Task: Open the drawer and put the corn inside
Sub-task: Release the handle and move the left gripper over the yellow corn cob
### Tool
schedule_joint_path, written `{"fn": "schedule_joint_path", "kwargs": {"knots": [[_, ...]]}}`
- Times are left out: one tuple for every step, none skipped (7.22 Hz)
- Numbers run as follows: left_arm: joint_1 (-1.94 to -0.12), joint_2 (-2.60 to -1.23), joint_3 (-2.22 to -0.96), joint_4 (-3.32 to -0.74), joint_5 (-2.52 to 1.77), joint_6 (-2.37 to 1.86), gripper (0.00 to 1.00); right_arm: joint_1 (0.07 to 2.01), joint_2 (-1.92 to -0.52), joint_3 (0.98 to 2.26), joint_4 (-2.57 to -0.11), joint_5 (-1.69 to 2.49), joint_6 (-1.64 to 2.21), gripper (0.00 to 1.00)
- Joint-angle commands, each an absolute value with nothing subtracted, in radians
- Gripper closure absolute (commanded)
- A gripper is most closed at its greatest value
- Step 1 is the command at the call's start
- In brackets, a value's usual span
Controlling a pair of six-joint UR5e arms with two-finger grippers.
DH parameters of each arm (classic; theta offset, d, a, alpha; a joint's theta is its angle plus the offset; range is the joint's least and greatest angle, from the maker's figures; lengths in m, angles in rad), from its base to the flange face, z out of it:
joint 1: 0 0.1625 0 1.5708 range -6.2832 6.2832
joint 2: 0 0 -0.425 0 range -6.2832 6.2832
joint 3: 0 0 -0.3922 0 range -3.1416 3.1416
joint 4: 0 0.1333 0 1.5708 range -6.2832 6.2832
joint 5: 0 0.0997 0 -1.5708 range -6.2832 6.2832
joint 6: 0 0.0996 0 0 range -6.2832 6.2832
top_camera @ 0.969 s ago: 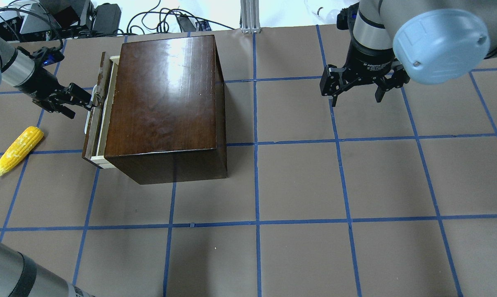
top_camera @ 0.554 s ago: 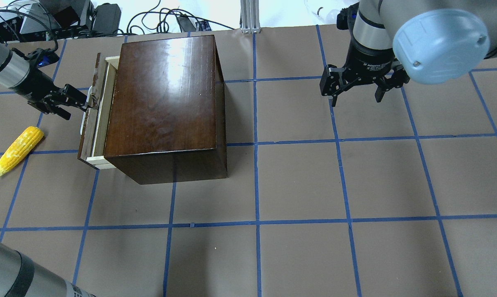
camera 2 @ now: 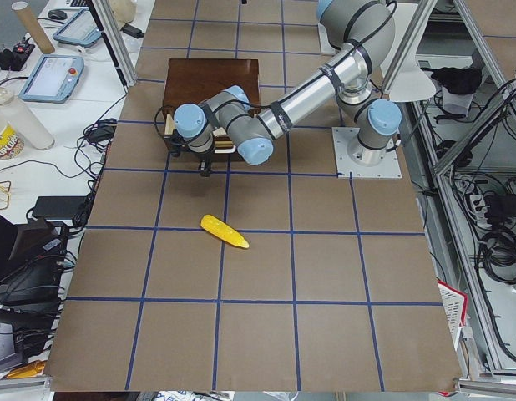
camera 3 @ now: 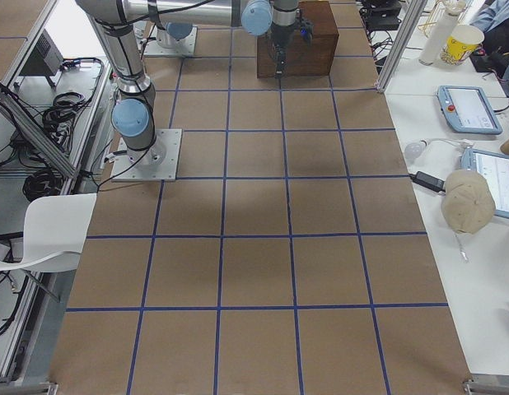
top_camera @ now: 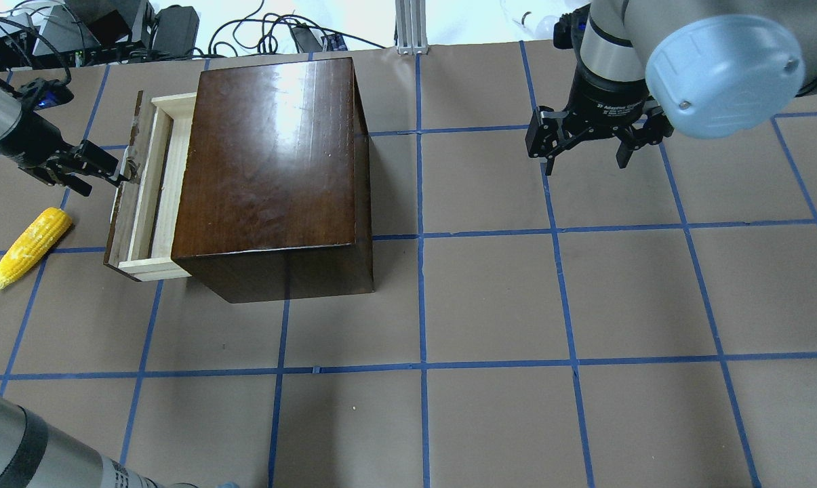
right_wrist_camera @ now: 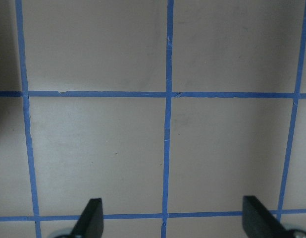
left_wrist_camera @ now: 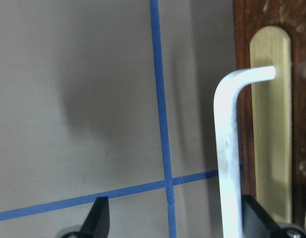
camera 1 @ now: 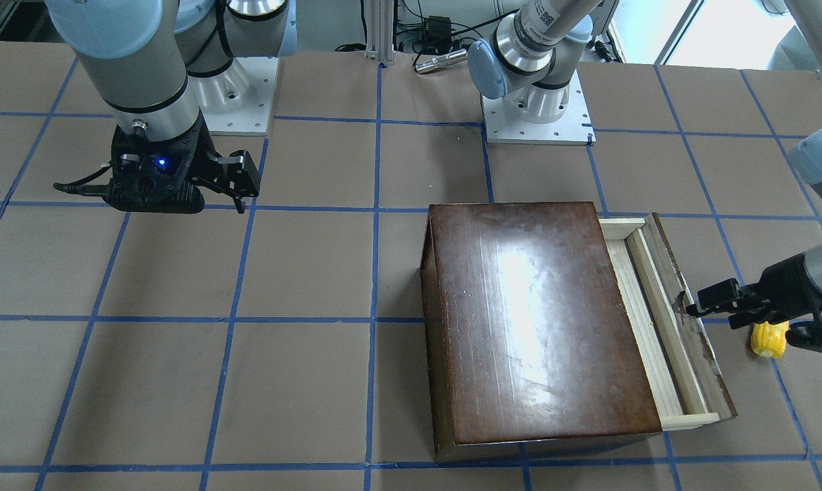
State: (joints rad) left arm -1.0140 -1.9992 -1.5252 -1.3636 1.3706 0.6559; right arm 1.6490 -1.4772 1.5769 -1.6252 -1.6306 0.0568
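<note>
The glossy dark-brown box stands left of the table's middle. Its pale wood drawer is pulled partly out to the left, showing its dark scuffed front panel. My left gripper is open at that panel. In the left wrist view, one finger sits by the white bent handle. The yellow corn lies on the table left of the drawer, apart from the gripper. It also shows in the front view. My right gripper hangs open and empty at the far right.
Blue tape lines grid the brown table. Cables and electronics lie beyond the far edge, and an aluminium post stands at the back middle. The arm bases stand on the robot's side.
The drawer has slid further out to the left, and my left gripper has moved left with its handle. The corn and the right arm have not moved.
</note>
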Motion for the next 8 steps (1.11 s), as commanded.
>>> {"fn": "schedule_joint_path", "kwargs": {"knots": [[-1.003,-2.000,-1.523,-1.364,1.376,0.664,0.08,1.649,-1.477,1.577,-1.626,-1.631,0.057,0.00],[-1.003,-1.997,-1.523,-1.365,1.377,0.664,0.08,1.649,-1.477,1.577,-1.625,-1.631,0.057,0.00],[-1.003,-1.981,-1.522,-1.365,1.405,0.664,0.07,1.649,-1.479,1.577,-1.626,-1.631,0.057,0.00],[-1.003,-1.955,-1.520,-1.370,1.414,0.663,0.00,1.649,-1.477,1.577,-1.625,-1.629,0.057,0.00],[-0.979,-1.935,-1.516,-1.368,1.451,0.666,0.00,1.649,-1.479,1.577,-1.624,-1.631,0.057,0.00],[-0.938,-1.930,-1.496,-1.368,1.462,0.720,0.00,1.649,-1.477,1.577,-1.624,-1.631,0.057,0.00],[-0.890,-1.934,-1.491,-1.368,1.465,0.808,0.00,1.649,-1.477,1.577,-1.624,-1.631,0.057,0.00],[-0.853,-1.946,-1.494,-1.355,1.520,0.875,0.00,1.649,-1.479,1.577,-1.624,-1.631,0.057,0.00]]}}
